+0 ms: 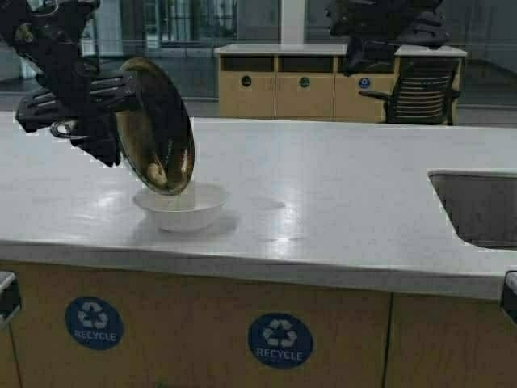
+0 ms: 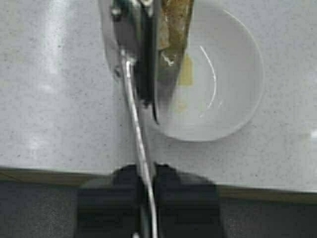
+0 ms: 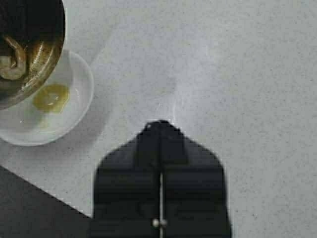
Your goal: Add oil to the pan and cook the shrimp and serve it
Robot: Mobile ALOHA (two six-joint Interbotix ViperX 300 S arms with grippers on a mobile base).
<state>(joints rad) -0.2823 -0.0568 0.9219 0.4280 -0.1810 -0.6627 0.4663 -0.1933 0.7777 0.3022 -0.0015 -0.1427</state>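
Note:
My left gripper (image 1: 81, 121) (image 2: 146, 171) is shut on the thin metal handle (image 2: 136, 134) of the pan (image 1: 157, 121) (image 3: 29, 49). It holds the pan tipped steeply on edge over a white bowl (image 1: 182, 212) (image 2: 233, 99) (image 3: 74, 99) on the counter. The pan's low rim hangs just above the bowl. The shrimp (image 1: 156, 172) (image 3: 12, 59) lies curled inside the pan near that low rim. A small yellow pool of oil (image 3: 51, 97) (image 2: 185, 72) sits in the bowl's bottom. My right gripper (image 3: 161, 126) (image 1: 367, 56) hangs high over the counter, to the right of the bowl, shut and empty.
A sink (image 1: 477, 206) is sunk into the white counter (image 1: 323, 202) at the right. The counter's front edge runs just before the bowl, with recycling cabinets (image 1: 279, 339) below. Wooden cabinets (image 1: 283, 85) and an office chair (image 1: 420, 93) stand beyond the counter.

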